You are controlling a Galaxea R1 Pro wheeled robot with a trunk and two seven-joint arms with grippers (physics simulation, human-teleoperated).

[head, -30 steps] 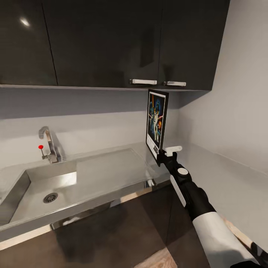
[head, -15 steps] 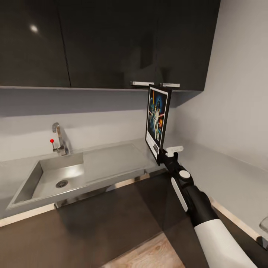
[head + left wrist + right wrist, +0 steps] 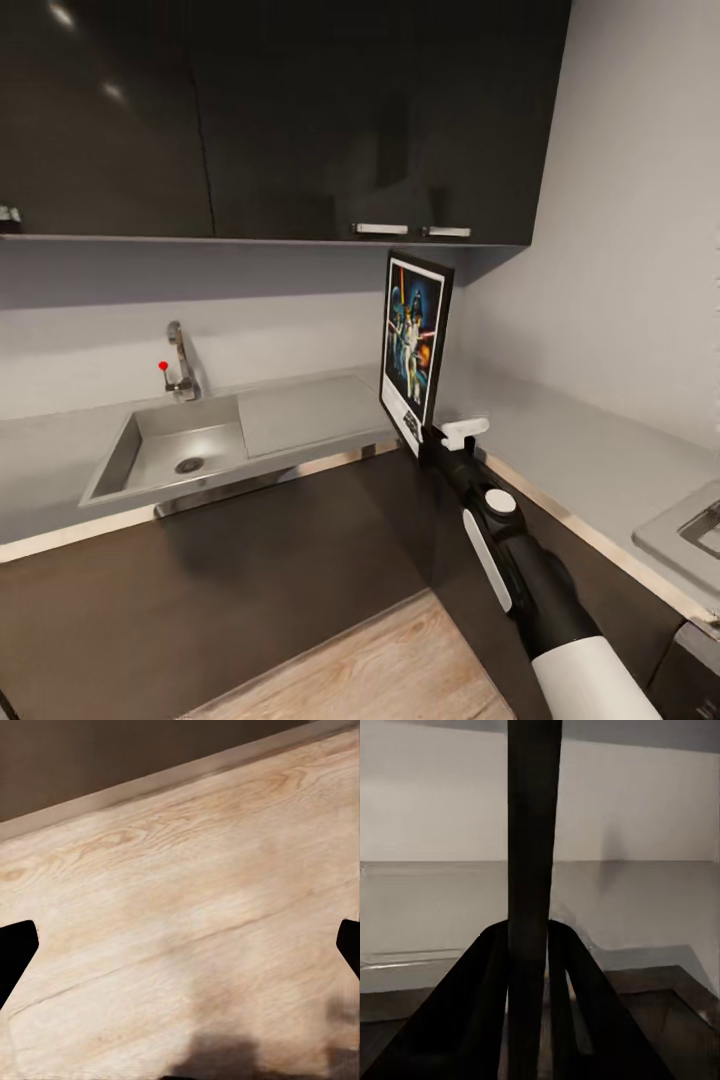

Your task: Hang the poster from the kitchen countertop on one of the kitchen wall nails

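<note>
Poster (image 3: 413, 348) upright, seemingly above countertop (image 3: 560, 445)

I see dark glossy wall cabinets (image 3: 300, 120) with two pale handles (image 3: 381, 229). Below, a steel sink (image 3: 180, 450), drain (image 3: 189, 465) in its basin, tap (image 3: 181, 360) with red knob (image 3: 163, 366) behind. Hob corner (image 3: 690, 530) at far right. Light wood floor (image 3: 195, 907).

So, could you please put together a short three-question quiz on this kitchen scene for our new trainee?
1. True or false: the poster lies flat on the kitchen countertop.
2. Which end effector grips the poster? A) left B) right
3. Fill in: the tap with the red knob stands behind the ____.

Key: 1 false, it is held upright above the countertop by its bottom edge; 2 B; 3 sink.
</note>
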